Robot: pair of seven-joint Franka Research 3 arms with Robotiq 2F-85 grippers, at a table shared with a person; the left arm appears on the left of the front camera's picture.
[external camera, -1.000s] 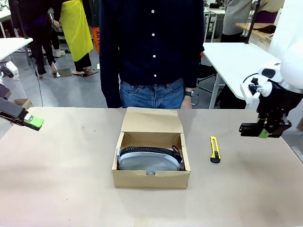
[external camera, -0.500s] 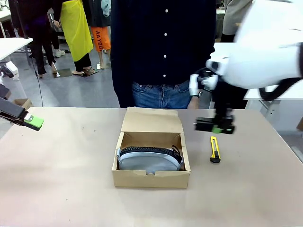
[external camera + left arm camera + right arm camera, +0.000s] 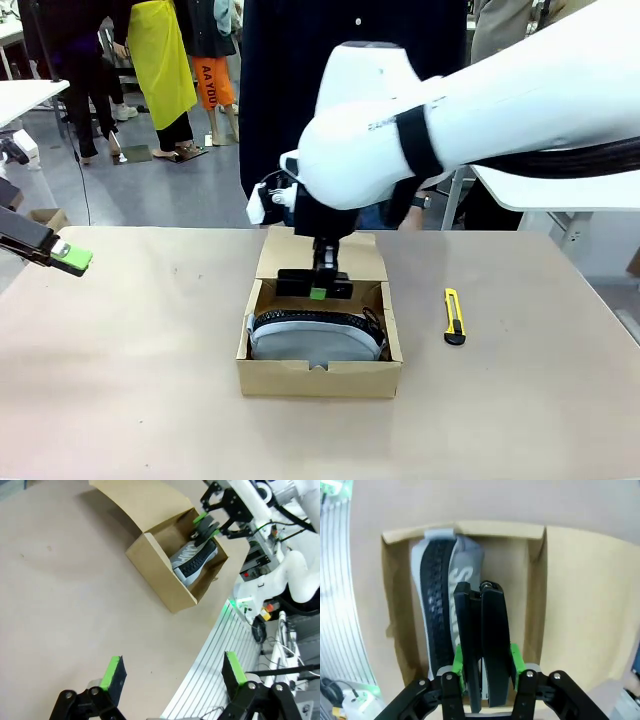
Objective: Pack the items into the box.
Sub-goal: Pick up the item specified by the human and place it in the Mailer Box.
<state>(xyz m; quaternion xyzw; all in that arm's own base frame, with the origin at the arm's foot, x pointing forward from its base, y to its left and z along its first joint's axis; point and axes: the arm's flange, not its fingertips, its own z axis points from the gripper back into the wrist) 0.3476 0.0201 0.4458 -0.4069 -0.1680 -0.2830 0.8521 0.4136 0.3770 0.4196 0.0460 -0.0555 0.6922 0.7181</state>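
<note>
Over box (image 3: 320, 380), our right end effector (image 3: 316, 290), swung in from right, pinches stapler (image 3: 494, 630) above pouch (image 3: 315, 340); we judge release next. Left end effector (image 3: 174, 669) spread.

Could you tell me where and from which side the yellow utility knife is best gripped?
Take the utility knife near mid-body, across its narrow width, coming straight down from above. It lies flat on the table, apart from the box, its long axis running near to far, so a grip closing left-to-right would likely straddle it; both long sides are free.
</note>
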